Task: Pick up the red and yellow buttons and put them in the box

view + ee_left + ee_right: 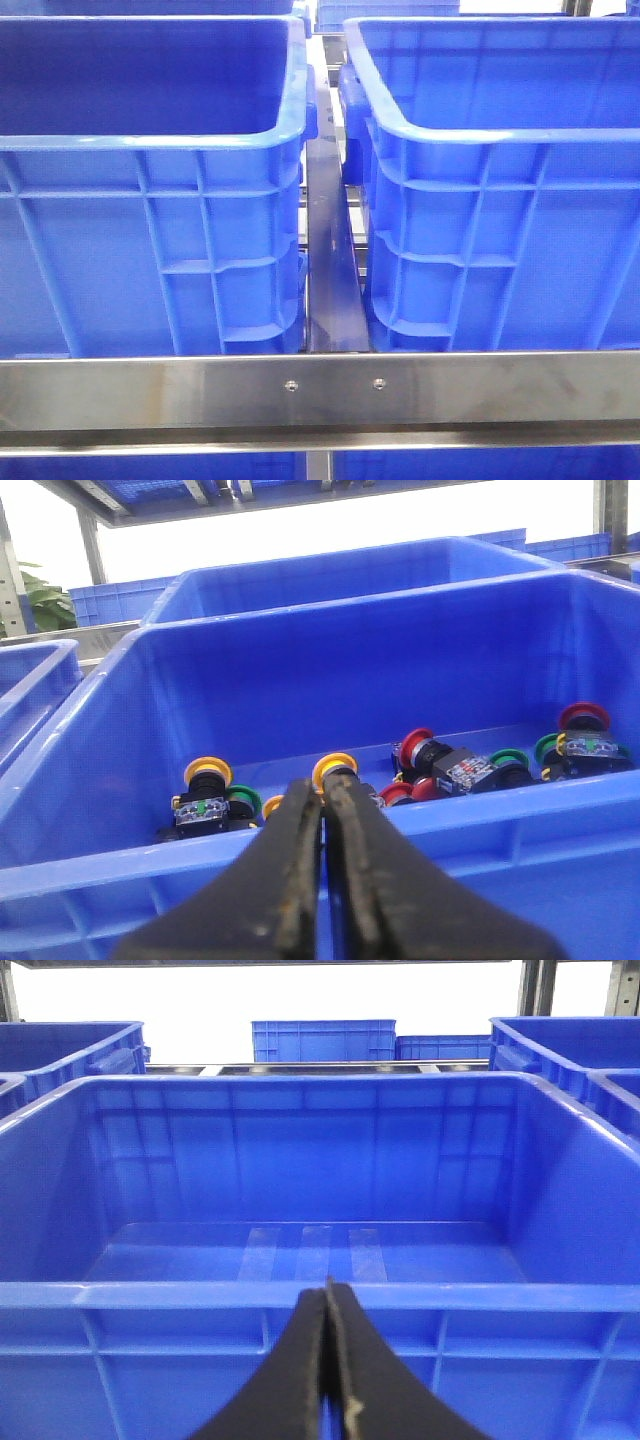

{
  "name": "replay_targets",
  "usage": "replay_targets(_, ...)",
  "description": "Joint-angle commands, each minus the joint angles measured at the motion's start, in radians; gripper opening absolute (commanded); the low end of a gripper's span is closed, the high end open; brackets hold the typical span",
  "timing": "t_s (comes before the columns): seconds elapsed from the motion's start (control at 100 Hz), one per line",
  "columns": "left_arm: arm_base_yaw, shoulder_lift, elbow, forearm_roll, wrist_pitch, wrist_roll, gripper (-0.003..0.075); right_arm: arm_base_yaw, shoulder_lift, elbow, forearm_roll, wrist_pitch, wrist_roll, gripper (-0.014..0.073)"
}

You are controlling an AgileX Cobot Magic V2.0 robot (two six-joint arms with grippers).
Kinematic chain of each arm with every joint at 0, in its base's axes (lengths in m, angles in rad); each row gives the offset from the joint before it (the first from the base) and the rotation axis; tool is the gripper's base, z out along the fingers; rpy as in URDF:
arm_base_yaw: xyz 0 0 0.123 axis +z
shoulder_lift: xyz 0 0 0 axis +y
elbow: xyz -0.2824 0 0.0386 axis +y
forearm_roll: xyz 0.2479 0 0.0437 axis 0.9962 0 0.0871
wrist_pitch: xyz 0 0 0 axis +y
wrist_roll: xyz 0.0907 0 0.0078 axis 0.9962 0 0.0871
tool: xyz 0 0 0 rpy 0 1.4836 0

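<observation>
- My left hand (322, 790), pressed together, could hit the bin rim (300, 855) before reaching the yellow button (334, 769).
- My right hand (327, 1295), also pressed together, holds nothing over the empty box (310, 1250).

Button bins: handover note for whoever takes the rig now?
Left claw: shut, holding nothing, at the near rim of the button bin.
Right claw: shut, holding nothing, facing the target box.
Red button and yellow button lie among green ones on the bin floor.
Done: nothing; the box shows no buttons.
Left: all picks.
</observation>
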Motion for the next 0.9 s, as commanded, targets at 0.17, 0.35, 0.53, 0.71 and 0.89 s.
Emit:
replay_targets(0.17, 0.002, -0.034, 0.018, -0.007, -0.092, -0.003, -0.0019, 0.0, -0.021, -0.001, -0.009, -0.081, -0.001, -0.006)
replay_targets(0.35, 0.002, -0.034, -0.043, -0.011, -0.074, -0.003, -0.0019, 0.0, -0.021, -0.001, -0.009, -0.081, -0.001, -0.006)
replay_targets(0.53, 0.002, 0.015, -0.212, -0.071, 0.059, -0.003, -0.0019, 0.0, -0.021, -0.001, -0.009, -0.081, -0.001, -0.006)
replay_targets(0.71, 0.002, 0.171, -0.448, -0.071, 0.279, -0.003, -0.0019, 0.0, -0.021, -0.001, -0.009, -0.081, -0.001, -0.006)
replay_targets(0.89, 0.002, 0.372, -0.674, -0.069, 0.487, 0.01, -0.0019, 0.0, -0.021, -0.001, -0.009, -0.081, -0.001, -0.006)
